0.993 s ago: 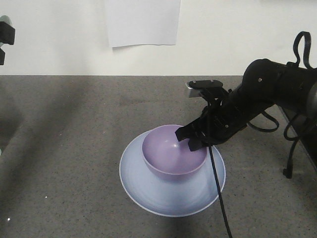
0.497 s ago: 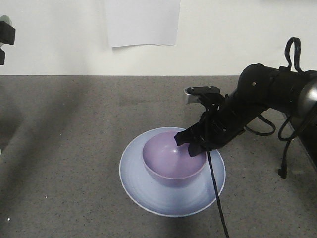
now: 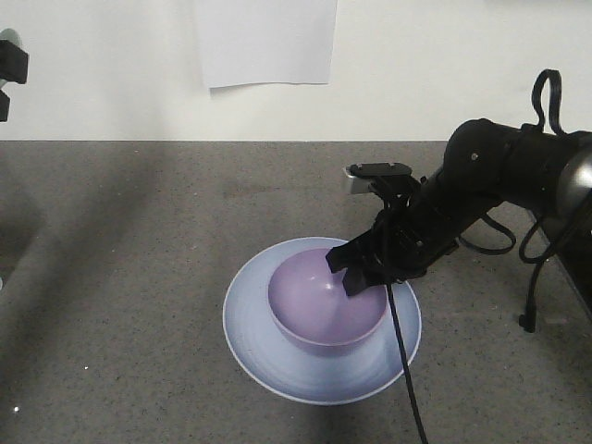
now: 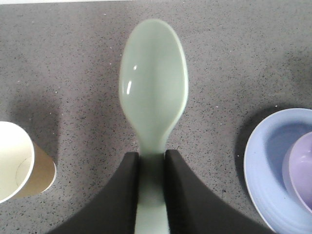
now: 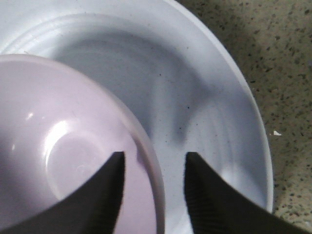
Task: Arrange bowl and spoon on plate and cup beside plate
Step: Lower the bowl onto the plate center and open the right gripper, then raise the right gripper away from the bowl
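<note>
The lavender bowl (image 3: 324,310) sits in the middle of the pale bluish plate (image 3: 254,338). My right gripper (image 3: 359,271) is at the bowl's right rim. In the right wrist view it (image 5: 153,158) is open, one finger inside the bowl (image 5: 58,146) and one outside over the plate (image 5: 209,97), with the rim between them and a gap on each side. My left gripper (image 4: 152,157) is shut on the handle of the mint-green spoon (image 4: 153,83), held above the tabletop. The brown paper cup (image 4: 17,168) stands to the spoon's left, and the plate (image 4: 265,161) with the bowl (image 4: 303,168) shows at its right.
The speckled grey tabletop (image 3: 120,277) runs back to a white wall with a sheet of paper (image 3: 266,42) on it. The right arm's black cable (image 3: 407,370) hangs across the plate's right edge. A black part (image 3: 11,65) shows at the far left edge.
The bowl has sunk lower and settled level on the plate, slightly to the right. The right gripper moved down a little with it and stays at its rim.
</note>
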Tool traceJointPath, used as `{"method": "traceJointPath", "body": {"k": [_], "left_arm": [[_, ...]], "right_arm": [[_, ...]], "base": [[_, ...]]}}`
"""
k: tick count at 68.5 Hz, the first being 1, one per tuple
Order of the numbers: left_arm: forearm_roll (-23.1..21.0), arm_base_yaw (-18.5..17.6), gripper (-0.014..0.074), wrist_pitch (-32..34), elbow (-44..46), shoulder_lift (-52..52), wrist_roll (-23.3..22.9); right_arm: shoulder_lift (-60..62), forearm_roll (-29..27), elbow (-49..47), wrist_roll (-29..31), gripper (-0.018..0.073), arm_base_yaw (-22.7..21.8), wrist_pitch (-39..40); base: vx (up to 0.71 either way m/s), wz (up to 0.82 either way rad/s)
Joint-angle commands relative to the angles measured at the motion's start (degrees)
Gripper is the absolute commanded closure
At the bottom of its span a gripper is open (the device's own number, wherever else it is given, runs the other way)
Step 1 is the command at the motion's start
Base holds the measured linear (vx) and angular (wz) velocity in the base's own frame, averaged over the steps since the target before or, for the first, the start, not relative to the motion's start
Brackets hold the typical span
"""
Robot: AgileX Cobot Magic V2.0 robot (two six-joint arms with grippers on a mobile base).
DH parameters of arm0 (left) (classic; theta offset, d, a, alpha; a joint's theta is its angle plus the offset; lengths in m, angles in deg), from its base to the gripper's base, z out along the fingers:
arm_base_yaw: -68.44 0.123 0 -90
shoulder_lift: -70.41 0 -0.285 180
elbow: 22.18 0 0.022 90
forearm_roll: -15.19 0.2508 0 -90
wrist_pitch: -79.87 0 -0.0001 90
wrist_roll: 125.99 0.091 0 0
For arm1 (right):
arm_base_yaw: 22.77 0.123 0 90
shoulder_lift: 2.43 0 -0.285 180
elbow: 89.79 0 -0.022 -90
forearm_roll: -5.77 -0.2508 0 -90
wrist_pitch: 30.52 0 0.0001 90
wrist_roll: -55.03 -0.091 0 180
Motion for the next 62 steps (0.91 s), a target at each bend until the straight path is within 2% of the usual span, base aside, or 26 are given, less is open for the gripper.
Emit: {"method": "traceJointPath", "body": {"k": [1, 8, 14, 28, 62], "left_arm": [[-0.2, -0.4, 0.0603, 1.4, 1.4, -1.5, 0.1], [-0.2, -0.4, 0.0603, 1.4, 1.4, -1.5, 0.1], [-0.2, -0.4, 0.0603, 1.4, 1.4, -1.5, 0.1], [-0.2, -0.4, 0.0603, 1.4, 1.4, -1.5, 0.1], [-0.2, -0.4, 0.0603, 1.4, 1.4, -1.5, 0.1]], "right_arm": [[2.5, -0.7, -1.4, -0.3, 0.0124, -0.1, 0.8], [2.8, -0.3, -1.4, -0.5, 0.0043, -0.2, 0.8], [3.9, 1.0, -1.4, -1.5, 0.0015, -0.2, 0.8], [9.1, 1.9, -1.4, -2.6, 0.0014, -2.2, -0.2], [29.8, 7.0, -1.4, -4.1, 0.0014, -10.9, -8.8]], "base": [[0.0, 0.0], [0.0, 0.0], [0.0, 0.0], [0.0, 0.0], [0.0, 0.0]]}}
